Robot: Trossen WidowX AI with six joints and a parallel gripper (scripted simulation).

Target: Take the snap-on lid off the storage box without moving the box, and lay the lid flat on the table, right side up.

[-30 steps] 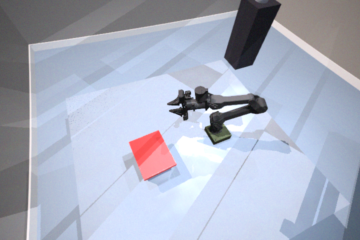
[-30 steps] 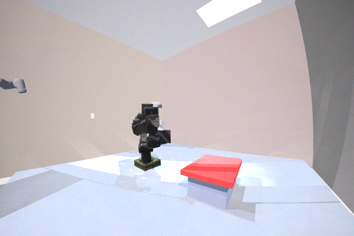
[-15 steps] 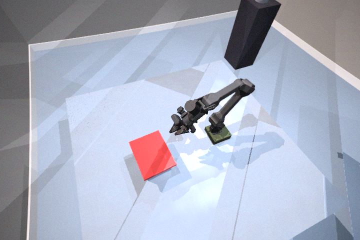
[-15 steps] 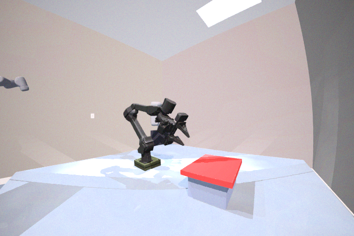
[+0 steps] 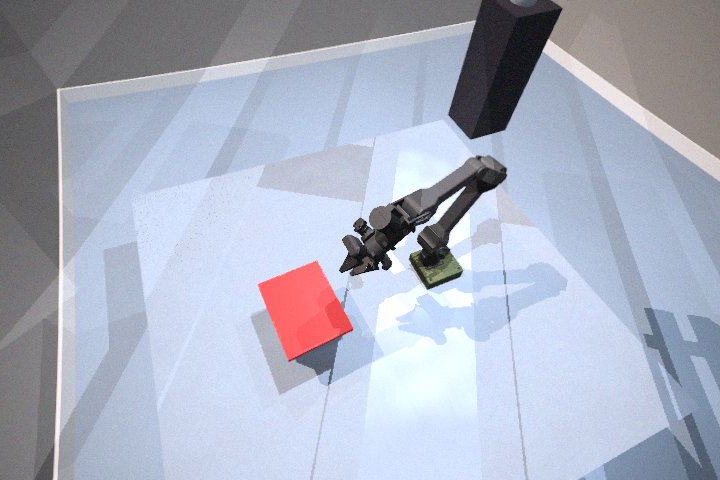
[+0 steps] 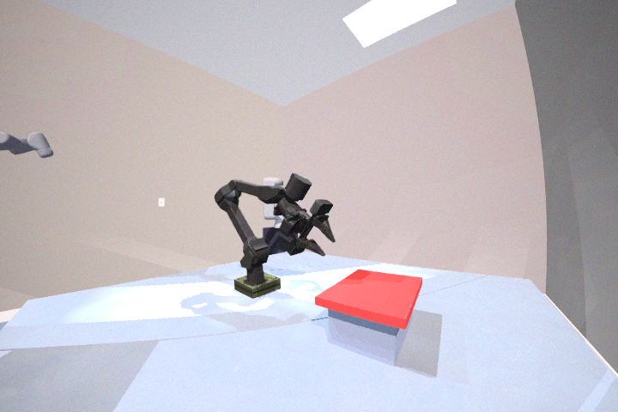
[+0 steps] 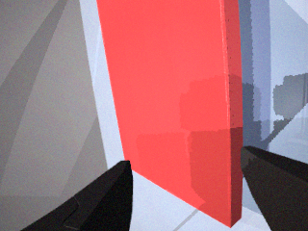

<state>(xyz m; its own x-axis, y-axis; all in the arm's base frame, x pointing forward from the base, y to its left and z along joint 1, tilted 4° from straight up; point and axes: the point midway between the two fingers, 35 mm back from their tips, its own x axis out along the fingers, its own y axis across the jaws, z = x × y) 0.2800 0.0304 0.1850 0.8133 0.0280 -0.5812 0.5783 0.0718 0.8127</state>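
Observation:
The red lid (image 5: 301,300) (image 6: 372,296) (image 7: 164,72) lies flat, top side up, on the pale storage box (image 6: 360,337), with its edges overhanging the walls. In the top view the lid hides most of the box. My gripper (image 5: 345,272) (image 6: 329,248) (image 7: 186,163) is open, its fingers partly spread with nothing held. It hangs in the air above and beside the lid, on the side toward the arm's base, and touches neither lid nor box. In the wrist view the lid shows beyond and between the fingers, one corner near the right fingertip.
The arm's green base (image 5: 437,274) (image 6: 257,285) stands on the pale blue table (image 5: 213,418) (image 6: 251,369). A tall dark pedestal (image 5: 502,73) stands at the back. A grey arm (image 6: 8,142) shows at the far left of the exterior view.

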